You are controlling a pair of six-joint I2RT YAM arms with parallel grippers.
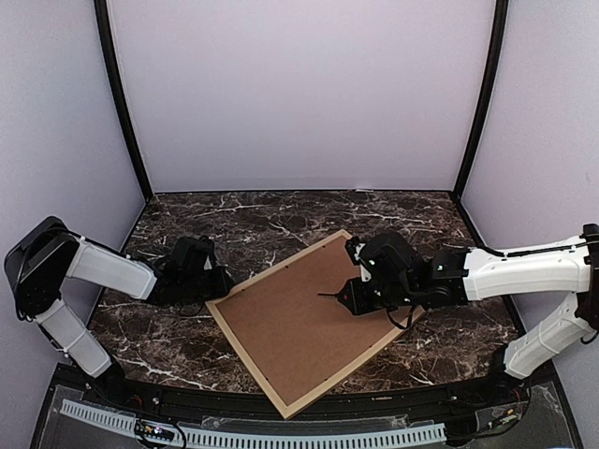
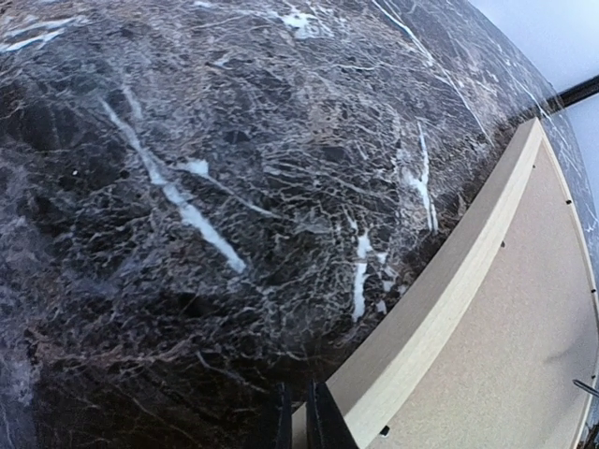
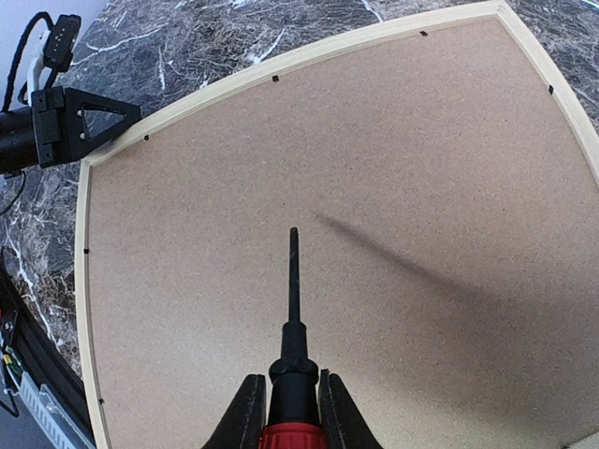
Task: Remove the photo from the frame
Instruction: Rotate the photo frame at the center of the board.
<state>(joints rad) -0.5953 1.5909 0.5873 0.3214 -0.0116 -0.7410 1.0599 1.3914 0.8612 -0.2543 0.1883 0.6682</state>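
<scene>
Facing down, frame (image 2: 445,299) shows only backing board (image 1: 299,318); right tool (image 3: 288,379) grips screwdriver (image 3: 293,281), left tool (image 2: 301,412) clenched.

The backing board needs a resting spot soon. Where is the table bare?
Bare table runs along the back wall, beyond the frame. A smaller patch lies front-left, between frame and left arm. Crowded at the frame's left corner and right side.

The left arm (image 1: 112,269) is laid out low and stretched inward, elbow folded back by the base, and the left gripper (image 1: 213,286) is pinched closed, fingers (image 2: 282,421) nearly touching. The right arm (image 1: 524,267) is reached in from the other side, wrist angled down, and the right gripper (image 3: 288,379) is clamped round the handle of a screwdriver (image 3: 292,281).
</scene>
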